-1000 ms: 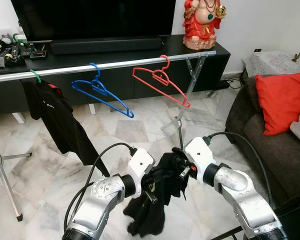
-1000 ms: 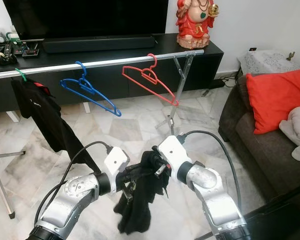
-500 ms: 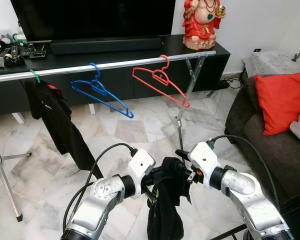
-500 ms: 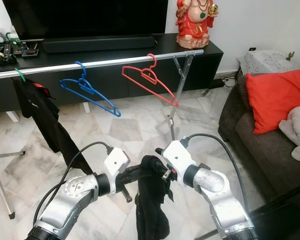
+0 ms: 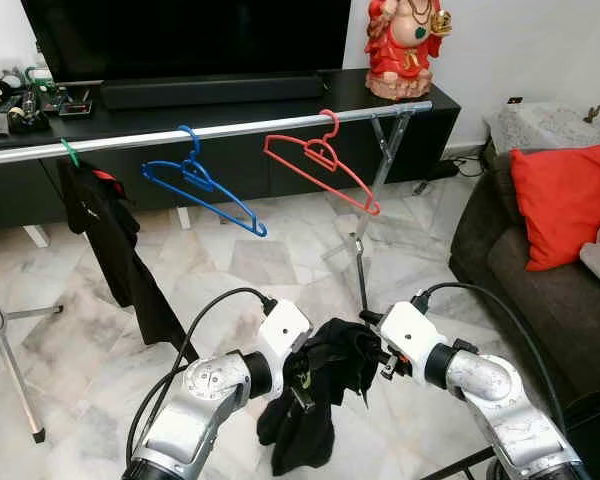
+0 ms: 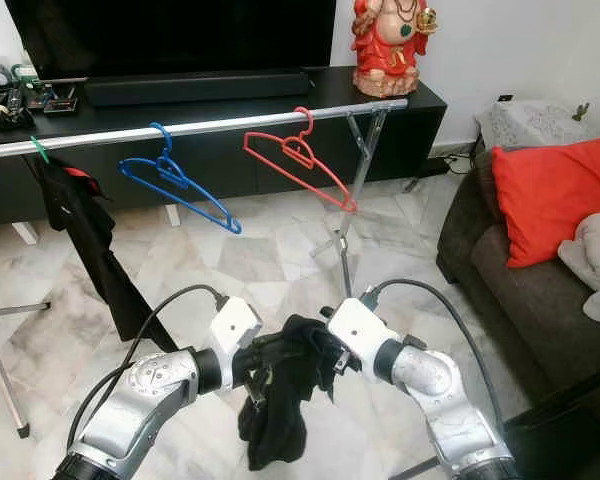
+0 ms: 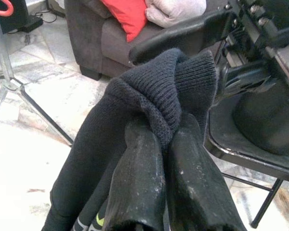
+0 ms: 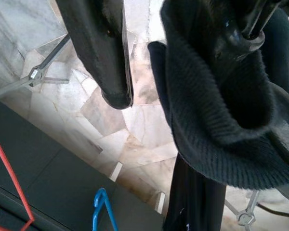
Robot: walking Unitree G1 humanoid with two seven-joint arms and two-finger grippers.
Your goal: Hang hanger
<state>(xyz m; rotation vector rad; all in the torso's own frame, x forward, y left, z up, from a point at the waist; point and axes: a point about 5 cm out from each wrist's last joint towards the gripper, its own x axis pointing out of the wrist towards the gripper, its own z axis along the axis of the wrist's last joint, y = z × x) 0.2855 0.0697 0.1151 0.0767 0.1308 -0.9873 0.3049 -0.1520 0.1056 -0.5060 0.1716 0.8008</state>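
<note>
A long silver clothes rail (image 5: 230, 129) runs across the room in front of a black TV console (image 5: 280, 95), set high enough for clothes to hang free above the marble floor (image 5: 70, 330). On it a black T-shirt (image 5: 115, 250) droops from a green hanger (image 5: 70, 152) at the robot's left, while a blue hanger (image 5: 202, 185) and a red hanger (image 5: 322, 165) hang empty further right, each tilted on its hook; the task's hangers are thus up on the rail, well apart from both arms. Down in front, a dark knitted garment (image 5: 315, 385) is stretched between the arms, probably so it can be opened for a hanger. The left hand (image 7: 171, 132) is clamped on a ribbed fold. The right hand (image 8: 149, 72) has its fingers spread, one tucked inside the garment's ribbed opening and the other bare beside it.
</note>
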